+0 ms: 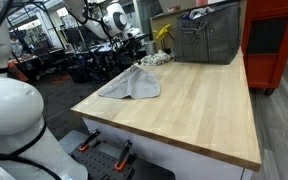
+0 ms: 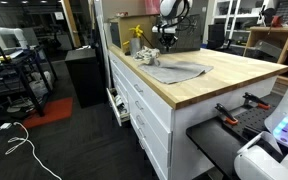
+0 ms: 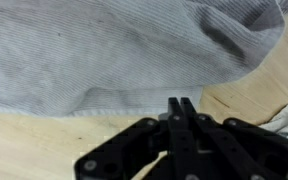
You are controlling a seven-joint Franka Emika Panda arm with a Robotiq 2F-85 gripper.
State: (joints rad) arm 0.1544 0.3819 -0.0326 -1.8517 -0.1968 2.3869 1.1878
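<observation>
I count one cloth (image 3: pixel 114 50), grey with a fine stripe, lying loosely spread and wrinkled on one pale wooden desk (image 1: pixel 194 110). There is one tool (image 3: pixel 181 104), mine, on one arm. At the far end of the desk stands one grey metal box (image 1: pixel 209 40), with one yellow thing (image 1: pixel 162 35) beside it and one pale crumpled bundle (image 1: pixel 154 59) in front of that. One red cabinet (image 1: pixel 274 40) stands on the floor past the desk's end.

In the wrist view my tool's fingers are pressed together with nothing between them. They hang over bare wood just beside the cloth's edge, and the cloth fills the picture beyond the tips. The tips do not touch the desk. In both exterior views the cloth (image 2: pixel 179 70) lies near the long edge of the desk, with my tool (image 2: pixel 164 40) above its far end, close to the crumpled bundle (image 2: pixel 147 57).

Much is hard to read. In the first exterior view my tool is small and dark against the clutter behind it, so its fingers cannot be made out there. The wrist view cuts the cloth off at the top and left, so its full outline shows only from outside. A scrap of something pale shows at that view's right edge, too cropped to name. I cannot identify the yellow thing (image 2: pixel 136 35) from either exterior view.
</observation>
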